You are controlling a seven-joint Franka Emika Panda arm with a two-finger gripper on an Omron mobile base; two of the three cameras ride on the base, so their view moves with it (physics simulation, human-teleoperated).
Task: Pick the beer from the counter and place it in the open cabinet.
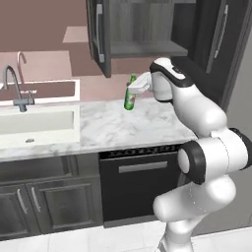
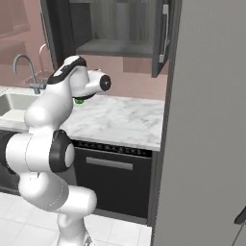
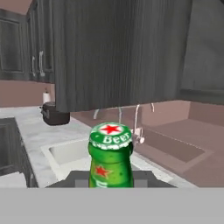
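Pincer [image 1: 134, 89]: closed on beer [image 1: 130, 96], grip at upper body/neck. Beer: green bottle, slightly tilted, lifted just above marble worktop [image 1: 123, 129], right of sink [image 1: 39, 123]. Cabinet [image 1: 142, 29]: above & behind, door open, inner shelf bare. Dishwasher front [image 1: 138, 182] below worktop.

In the left base view the beer [image 1: 130, 93] hangs at frame centre in the claw [image 1: 136, 88], lifted above the table [image 1: 118, 125]. The open cabinet [image 1: 142, 29] sits above it at upper centre. The sink [image 1: 37, 123] lies at the left, the dishwasher [image 1: 135, 184] below the table.
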